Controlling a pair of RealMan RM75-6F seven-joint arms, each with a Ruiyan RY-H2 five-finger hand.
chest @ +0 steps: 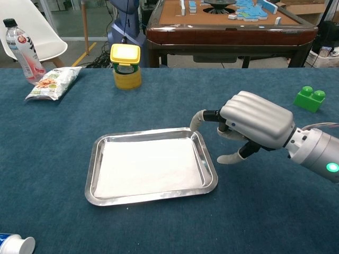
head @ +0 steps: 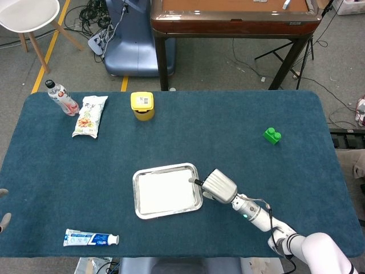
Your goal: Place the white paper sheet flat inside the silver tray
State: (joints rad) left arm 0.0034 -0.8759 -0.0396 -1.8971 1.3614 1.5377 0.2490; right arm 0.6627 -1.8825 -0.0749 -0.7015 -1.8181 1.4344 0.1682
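Observation:
The white paper sheet (head: 165, 191) (chest: 148, 166) lies flat inside the silver tray (head: 136, 194) (chest: 92, 174), covering its floor. My right hand (head: 219, 185) (chest: 254, 124) hovers just beside the tray's right rim. It holds nothing, and its fingers (chest: 198, 117) are spread apart, one reaching toward the tray's far right corner. At the left edge of the head view two pale tips (head: 3, 220) show, seemingly of my left hand; too little of it shows to tell how it stands.
A yellow-lidded jar (head: 142, 105) (chest: 125, 65), a snack bag (head: 90, 116) (chest: 53, 80) and a bottle (head: 61, 98) (chest: 21, 45) stand at the back left. A green block (head: 272, 136) (chest: 311, 98) sits at the right. A toothpaste tube (head: 91, 238) lies near the front left edge.

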